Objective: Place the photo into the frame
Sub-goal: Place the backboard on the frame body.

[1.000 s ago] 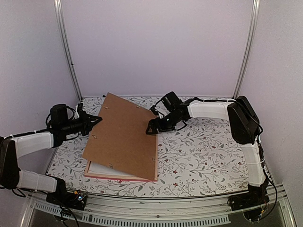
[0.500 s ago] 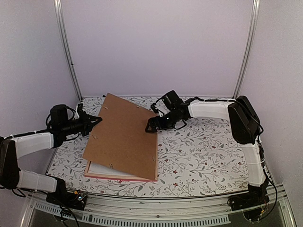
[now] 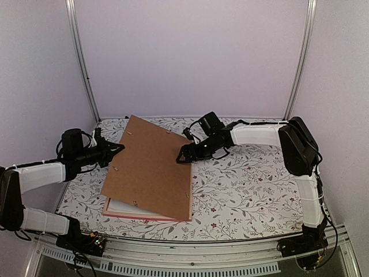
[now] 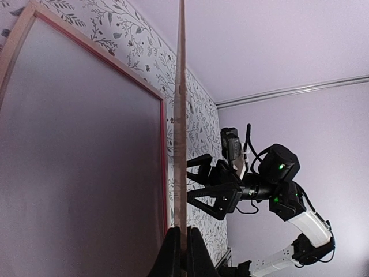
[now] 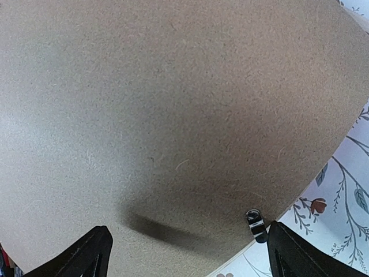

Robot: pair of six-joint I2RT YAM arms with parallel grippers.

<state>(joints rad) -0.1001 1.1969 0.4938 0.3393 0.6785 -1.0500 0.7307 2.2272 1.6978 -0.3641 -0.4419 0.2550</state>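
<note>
A plain brown backing board (image 3: 151, 167) hangs tilted over the pink frame (image 3: 144, 217), which lies flat on the table. My left gripper (image 3: 118, 147) is shut on the board's left edge. In the left wrist view the board (image 4: 181, 115) runs edge-on up from my left gripper (image 4: 184, 232), with the frame's red rail (image 4: 163, 173) beside it. My right gripper (image 3: 183, 156) stands open at the board's right edge. The right wrist view is filled by the board (image 5: 173, 104), with my right gripper (image 5: 187, 234) spread wide over it and holding nothing. The photo is hidden.
A strip of white (image 3: 118, 206) shows under the board inside the frame. A small metal tab (image 5: 254, 221) sits near the board's edge. The floral tablecloth (image 3: 259, 184) stretches to the right. Purple walls and two metal posts (image 3: 81, 63) close in the back.
Almost nothing differs. My right gripper shifts very slightly at the board's right edge; the left gripper holds the board at the same tilt.
</note>
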